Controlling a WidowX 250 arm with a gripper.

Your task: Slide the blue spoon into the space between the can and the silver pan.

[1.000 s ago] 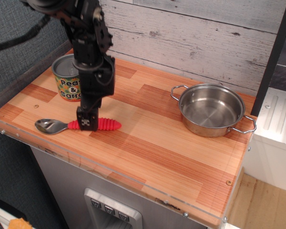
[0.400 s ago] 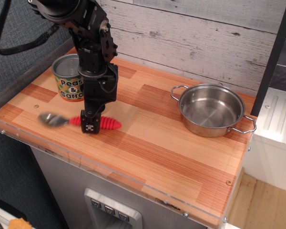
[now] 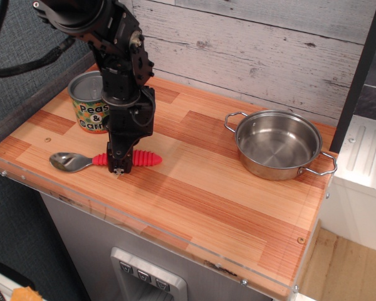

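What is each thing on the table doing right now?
Spoon: lying flat near the front edge, red handle under the end effector.
Can: standing upright at the back left, top closed.
Pan: sitting upright on the right, empty.
End effector: down on the spoon handle; whether it grips is not clear.
Table: flat, holding all three things.

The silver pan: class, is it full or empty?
Empty. The silver pan sits upright and its bare shiny bottom shows, with nothing inside.
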